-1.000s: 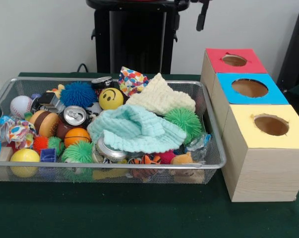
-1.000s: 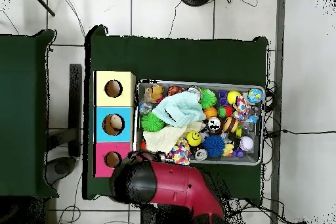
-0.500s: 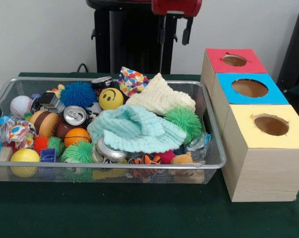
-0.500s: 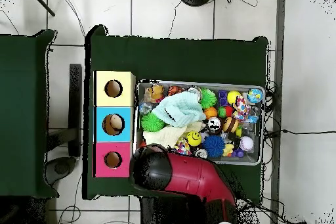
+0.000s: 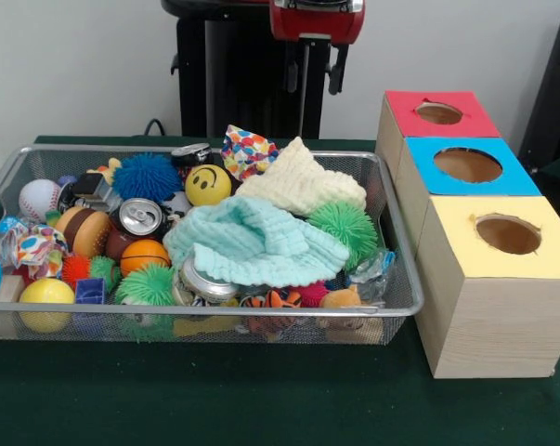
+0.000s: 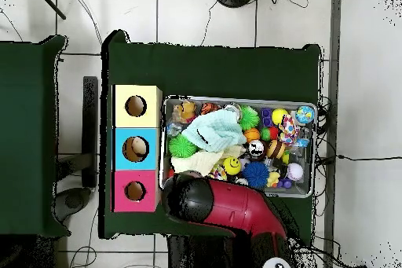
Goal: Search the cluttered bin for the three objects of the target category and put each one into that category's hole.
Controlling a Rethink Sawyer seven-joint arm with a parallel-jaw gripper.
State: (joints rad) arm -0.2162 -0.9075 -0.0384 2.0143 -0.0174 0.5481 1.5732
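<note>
Mint-green knitted cloth (image 5: 256, 242) and cream knitted cloth (image 5: 300, 181) bury much of the wire-mesh bin (image 5: 405, 279), beside balls and cans. Red gripper (image 5: 312, 74) hangs above the bin's back edge, fingers apart and empty.

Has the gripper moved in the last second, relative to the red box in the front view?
Yes. The gripper has swung left, away from the red box, and now hangs above the bin's far edge.
</note>
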